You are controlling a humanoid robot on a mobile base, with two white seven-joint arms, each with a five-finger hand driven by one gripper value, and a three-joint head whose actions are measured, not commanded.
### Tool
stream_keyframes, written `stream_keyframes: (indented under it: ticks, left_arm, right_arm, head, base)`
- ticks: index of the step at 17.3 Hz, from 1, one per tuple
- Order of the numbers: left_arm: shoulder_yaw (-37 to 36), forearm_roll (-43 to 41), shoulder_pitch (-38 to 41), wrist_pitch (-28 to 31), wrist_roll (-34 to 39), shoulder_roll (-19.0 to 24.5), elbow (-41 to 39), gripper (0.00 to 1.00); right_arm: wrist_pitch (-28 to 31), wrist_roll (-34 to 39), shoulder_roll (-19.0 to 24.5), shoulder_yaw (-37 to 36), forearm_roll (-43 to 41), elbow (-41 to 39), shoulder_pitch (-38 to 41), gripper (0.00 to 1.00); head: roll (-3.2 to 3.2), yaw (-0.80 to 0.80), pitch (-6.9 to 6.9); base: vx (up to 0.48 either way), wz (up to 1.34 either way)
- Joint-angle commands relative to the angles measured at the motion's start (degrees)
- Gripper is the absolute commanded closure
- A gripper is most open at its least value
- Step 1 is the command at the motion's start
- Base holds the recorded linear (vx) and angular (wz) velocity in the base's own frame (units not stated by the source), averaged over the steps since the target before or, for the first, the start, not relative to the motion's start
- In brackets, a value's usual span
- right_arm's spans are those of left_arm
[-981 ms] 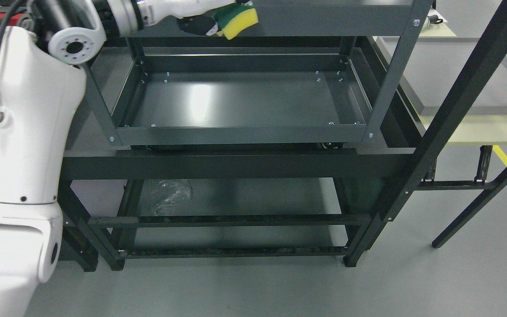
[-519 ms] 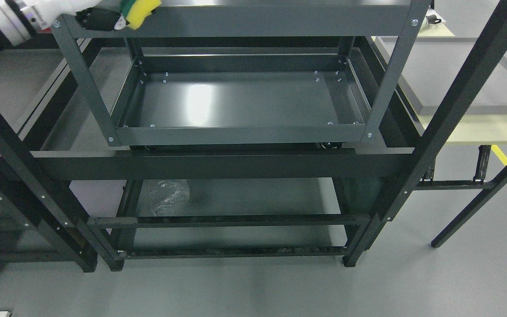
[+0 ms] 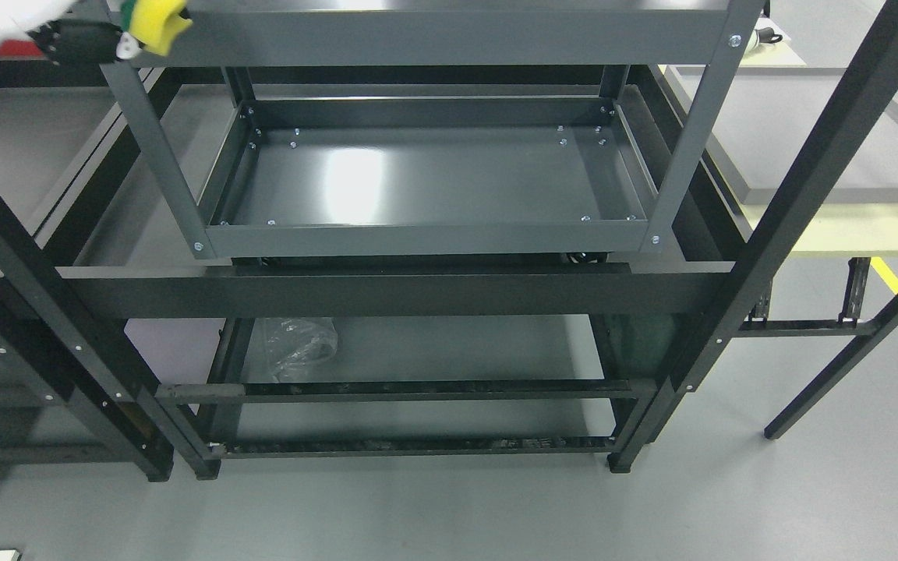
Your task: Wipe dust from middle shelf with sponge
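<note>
Left hand [image 3: 79, 43] sits at the top-left corner of the head view, dark fingers [image 3: 67, 40] clamped on the yellow-and-green foam sponge [image 3: 154, 15]; only part of the hand shows, the rest is cut off by the frame edge. Sponge is just beside the left post of the grey steel shelf cart [image 3: 137, 132], level with the cart's upper front rail, outside the frame and touching no shelf surface that I can see.

My read: I'm in the carry phase, wipe not yet started. To do it well:
- bring the sponge in between the left post and the rail above, not over the top
- land flat on the glossy grey metal tray [image 3: 426, 179], the shelf I take as the target, near its left wall
- sweep left to right in overlapping passes, keeping even pressure
- mind the raised lip and the bolt heads in the corners; foam may snag there

Further down, a crumpled clear plastic bag [image 3: 298, 341] lies on the lower shelf, well apart, no concern. Right hand isn't visible.
</note>
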Motion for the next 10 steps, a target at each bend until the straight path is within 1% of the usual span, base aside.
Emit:
stream_keyframes:
  ticks: [1, 2, 4, 5, 6, 7, 8, 10]
  left_arm:
    - [3.09, 12.74, 8.47, 0.01, -1.08, -22.57, -0.98, 0.99]
    - [3.09, 14.68, 10.49, 0.01, -1.08, -26.64, -0.98, 0.99]
    - [2.14, 17.67, 14.45, 0.01, 0.31, -26.64, -0.55, 0.99]
    - [-0.75, 20.82, 16.2, 0.01, 3.2, -26.64, 0.16, 0.99]
    - [-3.73, 26.33, 18.05, 0.38, 9.32, -26.64, 0.77, 0.99]
    - [-4.63, 29.78, 19.29, 5.93, 14.34, -26.64, 0.78, 0.99]
    - [-4.99, 31.65, 20.08, 9.29, 18.13, -26.64, 0.78, 0.99]
    - [-6.22, 32.54, 22.53, 13.44, 23.24, -26.64, 0.78, 1.0]
  right_arm:
    - [4.14, 0.05, -1.0, 0.0, 0.0, -1.0, 0.0, 0.0]
    - [4.14, 0.05, -1.0, 0.0, 0.0, -1.0, 0.0, 0.0]
    - [4.14, 0.05, -1.0, 0.0, 0.0, -1.0, 0.0, 0.0]
    - [4.14, 0.05, -1.0, 0.0, 0.0, -1.0, -0.09, 0.0]
    - [4.23, 0.05, -1.0, 0.0, 0.0, -1.0, 0.0, 0.0]
    - [4.23, 0.05, -1.0, 0.0, 0.0, -1.0, -0.09, 0.0]
    - [4.14, 0.05, -1.0, 0.0, 0.0, -1.0, 0.0, 0.0]
    - [4.14, 0.05, -1.0, 0.0, 0.0, -1.0, 0.0, 0.0]
  head:
    - [0.0, 0.0, 0.0]
    - [0.0, 0.0, 0.0]
    - [0.0, 0.0, 0.0]
    - [0.0, 0.0, 0.0]
    - [0.0, 0.0, 0.0]
    - [0.0, 0.0, 0.0]
    - [0.0, 0.0, 0.0]
    - [0.0, 0.0, 0.0]
  base:
    - [0.0, 0.0]
    - [0.0, 0.0]
    - [0.0, 0.0]
    - [0.0, 0.0]
    - [-0.001, -0.01]
    - [-0.001, -0.01]
    - [0.0, 0.0]
    - [0.0, 0.0]
